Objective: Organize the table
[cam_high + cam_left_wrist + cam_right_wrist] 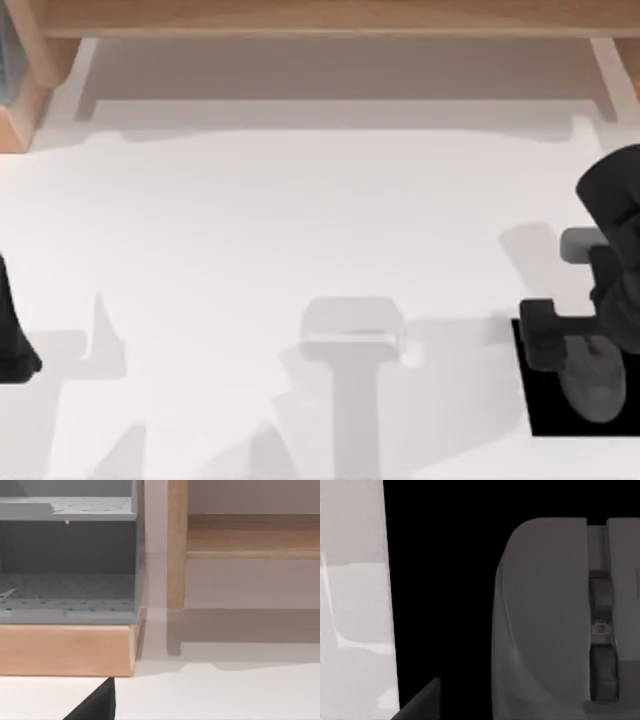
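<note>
White counter (300,220): plain top with a light wooden rim along the far edge; it spreads across the whole top view, long axis running left to right, and is cut off at the left, right and near edges.
Left arm (12,330): a dark shape at the counter's left edge, mostly out of frame; whether its pincer is wide or narrow cannot be told.
Rack (67,560): grey, with perforated shelves on a wooden base, seen from the left wrist at the counter's far left corner; cut off at the side.
Post (176,545): upright light wood just beside the rack, standing at the back of the counter.
Shadows: soft grey patches across the middle and near part of the counter.
Pad (545,405): black rectangle lying flat near the counter's right edge, partly covered and cut off at the right.
Mouse (592,378): grey, resting on the pad, its long axis running near to far; the right wrist view shows its wheel (600,630) in a central groove.
Right pincer (572,345): directly above the mouse, over the pad; its opening is hard to make out.
</note>
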Robot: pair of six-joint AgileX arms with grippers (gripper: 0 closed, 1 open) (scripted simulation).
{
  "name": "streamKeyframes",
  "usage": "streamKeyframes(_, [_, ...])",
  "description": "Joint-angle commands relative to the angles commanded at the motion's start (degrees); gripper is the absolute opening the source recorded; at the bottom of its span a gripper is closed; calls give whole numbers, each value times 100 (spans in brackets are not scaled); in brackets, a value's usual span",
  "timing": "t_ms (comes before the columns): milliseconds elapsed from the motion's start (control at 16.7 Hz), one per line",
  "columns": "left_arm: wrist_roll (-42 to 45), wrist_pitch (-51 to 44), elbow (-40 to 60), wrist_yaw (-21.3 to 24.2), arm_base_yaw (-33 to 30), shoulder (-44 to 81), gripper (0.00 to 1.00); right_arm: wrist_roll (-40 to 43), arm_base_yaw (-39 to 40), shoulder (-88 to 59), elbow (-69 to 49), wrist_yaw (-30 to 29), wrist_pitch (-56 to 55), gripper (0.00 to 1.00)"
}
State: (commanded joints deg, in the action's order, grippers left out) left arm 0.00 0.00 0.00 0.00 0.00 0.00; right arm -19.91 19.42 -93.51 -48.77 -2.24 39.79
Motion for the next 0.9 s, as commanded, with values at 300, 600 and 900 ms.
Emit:
streamKeyframes(300, [0, 0, 0, 0, 0, 0, 100, 367, -157, 225, 38, 82, -356, 100])
streamKeyframes(600, [0, 0, 0, 0, 0, 0, 100, 1488, -829, 560, 511, 404, -1542, 100])
streamKeyframes(900, [0, 0, 0, 0, 0, 0, 100, 3009, -1971, 733, 1331, 883, -3330, 100])
